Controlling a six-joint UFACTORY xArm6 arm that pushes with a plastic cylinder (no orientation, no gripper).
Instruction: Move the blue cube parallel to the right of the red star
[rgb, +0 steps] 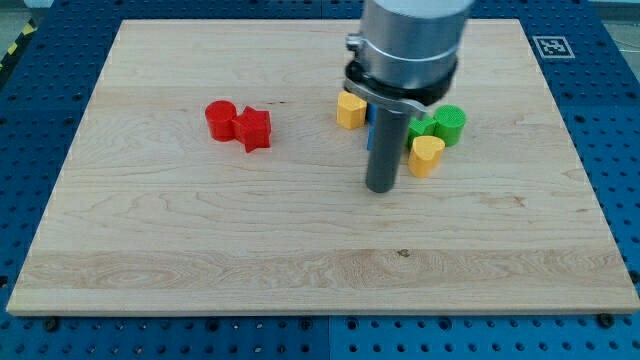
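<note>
tip: my tip rests on the wooden tabletop; no hand, nothing held | blue cube: sliver behind rod, between yellow block and yellow heart | red star: well left, touching red cylinder | judgement: tip placed in front of cube, toward the view's bottom

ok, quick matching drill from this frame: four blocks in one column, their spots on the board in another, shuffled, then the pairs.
Things:
1. red star
2. red cylinder
3. green cylinder
4. yellow heart

Places:
A. furthest toward the view's right of the cluster
B. touching the red cylinder, on its right in the view
C. leftmost block on the board
D. just right of my tip, toward the view's bottom of the green blocks

Pairs: 1-B, 2-C, 3-A, 4-D
</note>
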